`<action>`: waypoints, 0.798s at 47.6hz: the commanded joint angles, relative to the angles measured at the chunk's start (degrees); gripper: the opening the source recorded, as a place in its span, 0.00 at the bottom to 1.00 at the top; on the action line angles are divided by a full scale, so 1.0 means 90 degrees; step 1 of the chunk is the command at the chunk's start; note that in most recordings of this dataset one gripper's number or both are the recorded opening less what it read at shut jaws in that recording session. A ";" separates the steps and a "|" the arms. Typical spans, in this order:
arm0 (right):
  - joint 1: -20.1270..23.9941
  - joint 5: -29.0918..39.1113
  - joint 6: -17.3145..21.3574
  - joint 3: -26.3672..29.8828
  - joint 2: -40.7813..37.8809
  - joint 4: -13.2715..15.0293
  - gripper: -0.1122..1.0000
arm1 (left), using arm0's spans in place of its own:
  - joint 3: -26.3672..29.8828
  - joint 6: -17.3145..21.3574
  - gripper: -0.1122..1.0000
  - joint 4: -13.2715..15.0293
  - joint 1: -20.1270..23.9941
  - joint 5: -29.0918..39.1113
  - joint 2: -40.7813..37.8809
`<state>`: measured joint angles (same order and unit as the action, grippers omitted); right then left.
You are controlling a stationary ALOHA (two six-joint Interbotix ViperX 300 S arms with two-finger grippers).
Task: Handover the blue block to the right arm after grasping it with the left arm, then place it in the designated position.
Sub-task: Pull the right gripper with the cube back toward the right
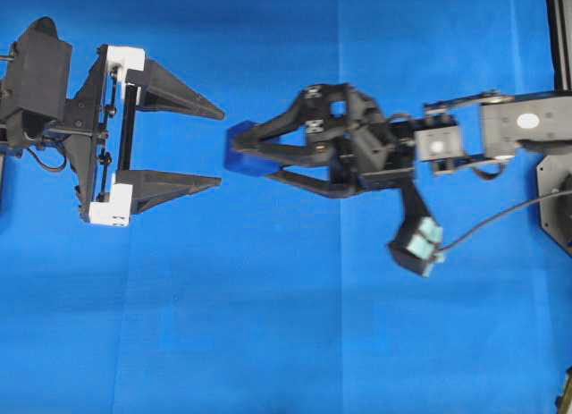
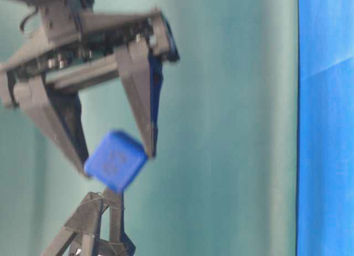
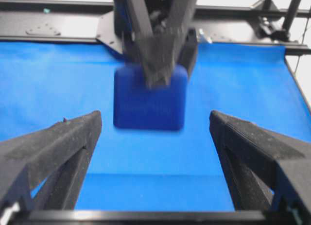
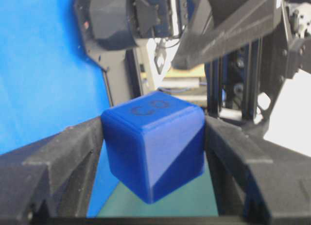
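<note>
The blue block [image 1: 239, 157] is a small dark-blue cube held in the air above the blue cloth [image 1: 268, 333]. My right gripper [image 1: 250, 155] reaches in from the right and is shut on the block. In the right wrist view the block [image 4: 153, 147] sits tilted between both black fingers [image 4: 73, 152], its embossed face turned up. My left gripper [image 1: 220, 146], with white finger bases, stands wide open just left of the block and does not touch it. From the left wrist, the block [image 3: 150, 106] hangs ahead of the spread fingers [image 3: 63, 147]. The table-level view shows the block [image 2: 116, 160] pinched at the fingertips.
The right arm's mint-green wrist part [image 1: 420, 246] and a cable [image 1: 500, 219] hang below its gripper. A black frame [image 1: 559, 38] runs down the right edge. A teal backdrop [image 2: 232, 101] fills the table-level view.
</note>
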<state>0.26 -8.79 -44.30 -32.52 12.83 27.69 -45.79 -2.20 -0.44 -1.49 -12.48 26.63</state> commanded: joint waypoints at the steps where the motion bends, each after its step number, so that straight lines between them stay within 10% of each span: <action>1: 0.0010 0.0020 0.0020 -0.0107 0.0410 -0.0020 0.54 | 0.0068 0.0000 0.94 -0.0010 -0.0020 -0.0029 0.0088; 38: 0.0068 0.0479 0.0039 -0.0801 0.1357 -0.0029 0.54 | 0.0127 0.0049 0.94 -0.0010 -0.0088 -0.0029 0.0029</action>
<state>0.79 -4.22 -44.12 -40.43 24.26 27.69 -45.79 -1.85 -0.44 -1.93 -12.39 26.54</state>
